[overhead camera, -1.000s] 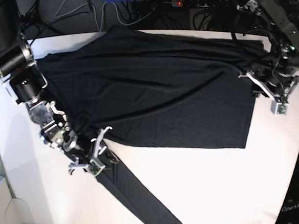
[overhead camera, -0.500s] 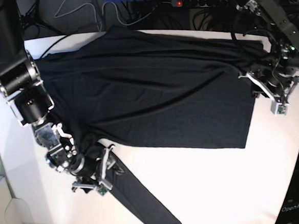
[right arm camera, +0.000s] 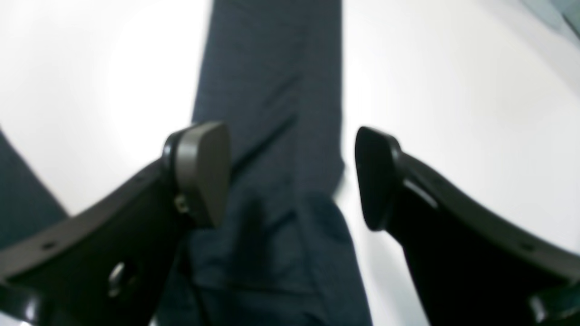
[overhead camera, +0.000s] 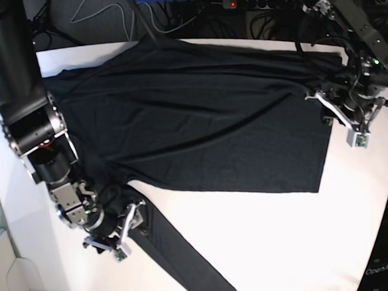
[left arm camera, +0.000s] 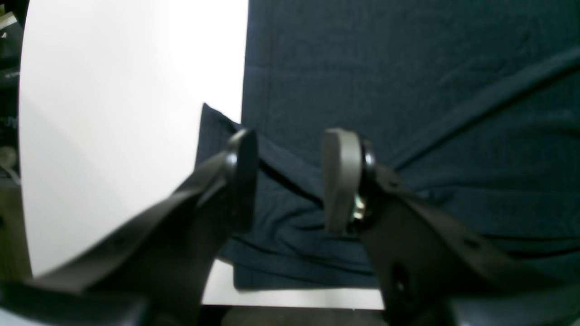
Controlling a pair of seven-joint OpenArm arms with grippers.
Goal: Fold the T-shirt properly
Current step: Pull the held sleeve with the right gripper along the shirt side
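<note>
Base cam looks straight down from high up at the whole table [overhead camera: 267, 240]. Both wrist cams ride close over the T-shirt [overhead camera: 198, 112]: left's at 3 o'clock, right's at 7 o'clock.

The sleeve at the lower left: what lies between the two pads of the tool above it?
Only the black sleeve itself lies in the gap of the right tool, with white table either side, as the right wrist view shows.
</note>
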